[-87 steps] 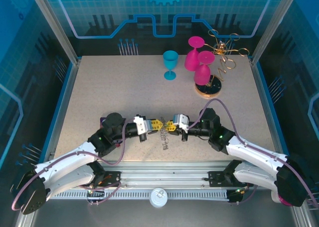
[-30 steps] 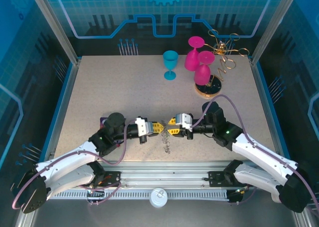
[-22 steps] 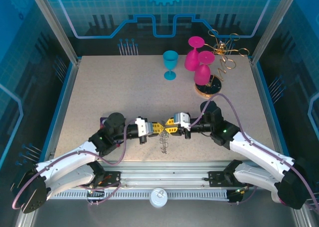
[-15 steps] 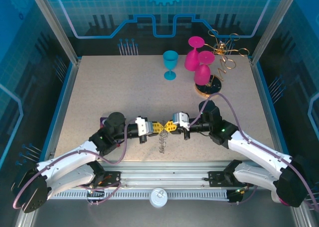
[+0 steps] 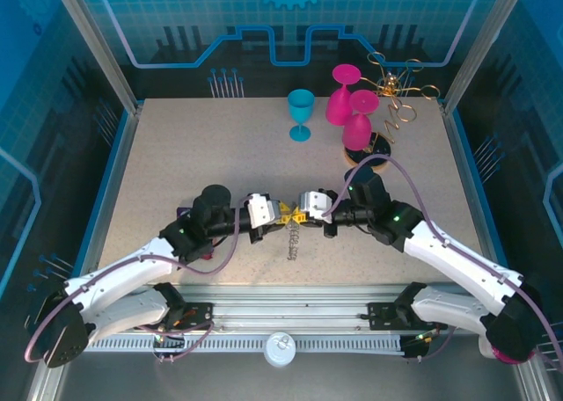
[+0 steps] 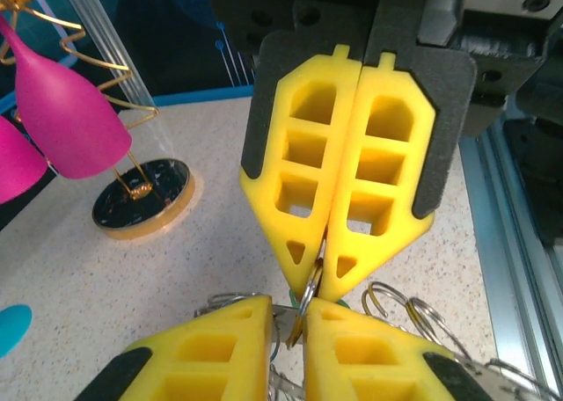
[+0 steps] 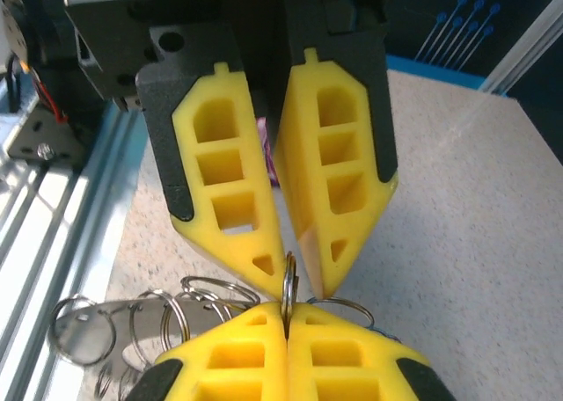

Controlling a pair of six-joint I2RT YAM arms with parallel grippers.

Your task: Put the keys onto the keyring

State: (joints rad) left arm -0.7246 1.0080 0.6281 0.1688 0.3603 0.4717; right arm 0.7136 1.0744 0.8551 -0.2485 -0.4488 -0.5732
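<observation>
Reading across from the left, I find my left pincer [image 5: 284,214] stretched high over the speckled beige worktop [image 5: 176,164]. Its yellow fingers [image 7: 224,190] are a sliver apart, with a thin silvery wire loop [image 7: 288,273] standing in the slit. Whether they actually bite it I cannot tell.

That loop belongs to the flat dark grey keyring [image 5: 292,239], which shows just below the two tips in the overhead view, near the front edge of the worktop. It clears the surface. More small silvery loops [image 7: 207,291] fan out beside it in the right wrist view.

Nose to nose with the left one, my right pincer [image 5: 300,215] has its yellow fingers pressed together, clamped on the edge of that same loop.

Well back on the worktop stand a teal plastic goblet [image 5: 300,115] and, further right, two magenta goblets [image 5: 345,93] against a gold wire stand [image 5: 398,102] with a dark round base [image 5: 376,159].
</observation>
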